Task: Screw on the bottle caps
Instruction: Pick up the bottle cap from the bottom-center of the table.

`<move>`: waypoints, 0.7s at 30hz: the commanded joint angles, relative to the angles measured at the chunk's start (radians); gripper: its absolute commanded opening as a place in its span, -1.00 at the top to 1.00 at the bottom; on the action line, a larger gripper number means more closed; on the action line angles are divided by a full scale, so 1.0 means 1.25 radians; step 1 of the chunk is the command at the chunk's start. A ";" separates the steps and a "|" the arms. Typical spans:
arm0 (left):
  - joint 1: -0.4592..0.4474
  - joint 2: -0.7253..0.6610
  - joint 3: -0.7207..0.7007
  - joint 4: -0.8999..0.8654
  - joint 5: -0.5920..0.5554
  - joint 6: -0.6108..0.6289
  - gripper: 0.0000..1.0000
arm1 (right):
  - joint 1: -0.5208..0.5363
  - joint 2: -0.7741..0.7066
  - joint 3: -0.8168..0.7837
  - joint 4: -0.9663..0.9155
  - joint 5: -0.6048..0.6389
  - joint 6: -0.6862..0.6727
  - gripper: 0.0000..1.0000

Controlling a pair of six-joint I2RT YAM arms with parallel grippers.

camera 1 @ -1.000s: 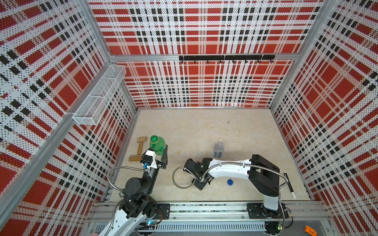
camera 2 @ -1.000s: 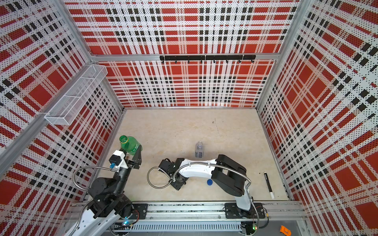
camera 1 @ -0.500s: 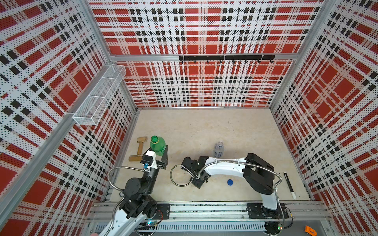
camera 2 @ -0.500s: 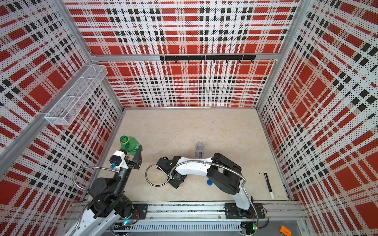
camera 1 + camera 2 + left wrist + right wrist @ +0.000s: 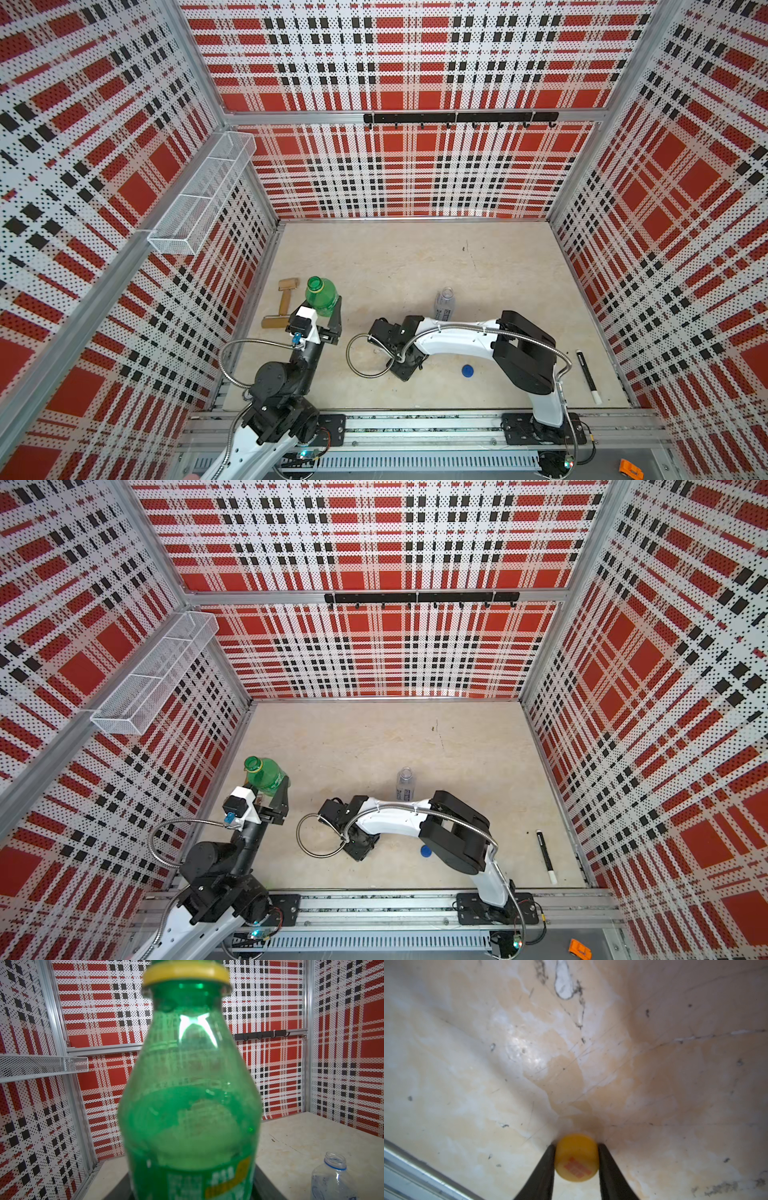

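Observation:
My left gripper [image 5: 323,311] is shut on the green bottle [image 5: 321,293], holding it upright near the left wall. The green bottle [image 5: 187,1095] fills the left wrist view; its mouth is open, with a yellow ring round the neck. My right gripper [image 5: 576,1147] points down at the table, and its black fingers [image 5: 548,1159] press both sides of the yellow cap [image 5: 576,1159]. In both top views the wrist hides that cap. The blue cap [image 5: 467,370] lies on the table to the right of the right wrist. The clear bottle [image 5: 444,303] stands open behind the right forearm.
A wooden piece [image 5: 282,303] lies by the left wall beside the green bottle. A black marker [image 5: 588,376] lies near the right wall. A white mesh basket [image 5: 203,195] hangs on the left wall and a black hook rail [image 5: 457,117] on the back wall.
The right gripper's jaws have narrowed onto the yellow cap, and the right wrist has shifted slightly. The left arm and the green bottle have not moved.

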 commanded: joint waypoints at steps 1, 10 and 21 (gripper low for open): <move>-0.008 0.006 -0.006 0.010 0.016 0.008 -0.21 | -0.002 -0.054 0.011 -0.012 0.042 0.003 0.28; -0.032 0.034 -0.007 0.005 0.060 0.024 -0.24 | -0.042 -0.238 -0.024 -0.052 0.092 0.014 0.33; -0.067 0.182 0.038 0.037 0.201 -0.001 -0.32 | -0.084 -0.450 0.045 -0.200 0.168 -0.002 0.31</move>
